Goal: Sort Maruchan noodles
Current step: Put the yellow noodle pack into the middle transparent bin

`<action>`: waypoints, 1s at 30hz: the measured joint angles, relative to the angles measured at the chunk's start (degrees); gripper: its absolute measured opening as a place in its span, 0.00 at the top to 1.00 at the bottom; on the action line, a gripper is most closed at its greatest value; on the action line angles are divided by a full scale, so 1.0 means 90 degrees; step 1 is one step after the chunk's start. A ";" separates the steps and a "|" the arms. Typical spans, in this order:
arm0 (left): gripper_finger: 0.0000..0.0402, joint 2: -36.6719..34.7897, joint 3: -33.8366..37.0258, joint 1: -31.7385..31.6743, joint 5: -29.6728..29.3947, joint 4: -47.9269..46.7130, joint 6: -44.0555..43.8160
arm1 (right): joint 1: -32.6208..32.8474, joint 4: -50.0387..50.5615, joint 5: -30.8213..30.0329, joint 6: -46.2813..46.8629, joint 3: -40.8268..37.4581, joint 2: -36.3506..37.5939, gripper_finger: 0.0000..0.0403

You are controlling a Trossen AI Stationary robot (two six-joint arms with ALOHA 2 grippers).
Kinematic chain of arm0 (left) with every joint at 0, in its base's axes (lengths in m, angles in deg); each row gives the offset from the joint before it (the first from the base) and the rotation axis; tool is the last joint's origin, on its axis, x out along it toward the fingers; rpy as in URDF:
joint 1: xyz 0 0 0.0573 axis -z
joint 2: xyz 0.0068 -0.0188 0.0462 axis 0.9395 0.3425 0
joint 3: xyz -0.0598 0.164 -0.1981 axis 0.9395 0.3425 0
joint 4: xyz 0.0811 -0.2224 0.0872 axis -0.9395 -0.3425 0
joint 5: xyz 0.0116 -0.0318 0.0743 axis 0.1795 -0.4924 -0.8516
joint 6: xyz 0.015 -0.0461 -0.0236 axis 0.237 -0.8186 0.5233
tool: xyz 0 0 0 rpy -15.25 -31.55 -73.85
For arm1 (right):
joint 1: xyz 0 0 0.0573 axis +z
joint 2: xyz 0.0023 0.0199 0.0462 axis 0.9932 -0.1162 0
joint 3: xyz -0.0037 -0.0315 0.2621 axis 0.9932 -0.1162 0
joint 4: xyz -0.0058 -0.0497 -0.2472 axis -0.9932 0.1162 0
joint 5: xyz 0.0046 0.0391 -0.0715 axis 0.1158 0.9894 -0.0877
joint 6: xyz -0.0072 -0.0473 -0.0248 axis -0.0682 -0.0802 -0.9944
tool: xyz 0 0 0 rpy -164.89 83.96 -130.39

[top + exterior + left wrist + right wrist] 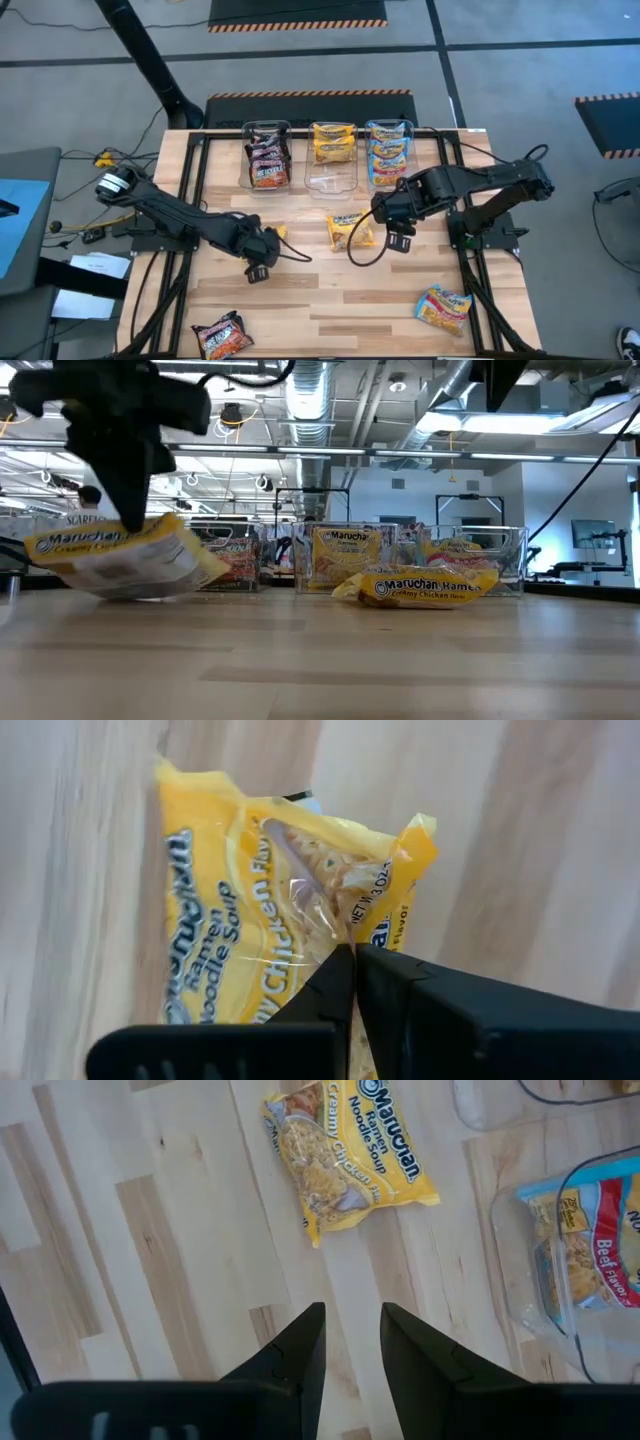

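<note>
At mid-table, your left gripper (352,960) has clamped a yellow packet (250,910), its end tilted up off the wood: the pickup step. Next, you must set it down on the wood. Your right gripper (350,1340) hangs part-open, empty, near another yellow packet (350,1155).

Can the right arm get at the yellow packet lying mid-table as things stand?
Probably yes. The right gripper hangs open and empty next to the yellow packet, bare wood between them. The left gripper is off to the side, shut on its own yellow packet.
</note>
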 joint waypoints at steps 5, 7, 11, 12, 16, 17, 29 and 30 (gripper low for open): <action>1.00 -0.0010 -0.0355 0.0000 -0.0060 0.0022 0.0351 | -0.0127 -0.0012 0.0030 0.0000 -0.0001 0.0000 0.69; 1.00 -0.0012 -0.0451 -0.0002 -0.0099 0.0014 0.0478 | -0.0193 -0.0020 0.0120 -0.0034 -0.0002 0.0000 0.69; 1.00 -0.0018 -0.0602 -0.0002 -0.0092 0.0017 0.0750 | -0.0335 -0.0074 0.0432 -0.0146 0.0000 0.0000 0.69; 1.00 -0.0022 -0.0614 -0.0008 -0.0092 0.0015 0.0786 | -0.0372 -0.0109 0.0506 -0.0220 -0.0002 0.0000 0.69; 1.00 -0.0024 -0.0617 -0.0030 -0.0094 -0.0061 0.0867 | -0.0512 -0.0298 0.0617 -0.0389 0.0000 0.0000 0.69; 1.00 -0.0024 -0.0617 -0.0031 -0.0097 -0.0059 0.0867 | -0.0552 -0.0303 0.0617 -0.0390 -0.0002 0.0000 0.69; 0.98 -0.0024 -0.0617 -0.0497 0.0834 -0.0053 0.0590 | -0.0741 -0.0308 0.0617 -0.0555 -0.0001 0.0000 0.69; 0.97 -0.0024 -0.0615 -0.0586 0.0986 -0.0051 0.0574 | -0.0741 -0.0309 0.0617 -0.0556 -0.0001 0.0000 0.69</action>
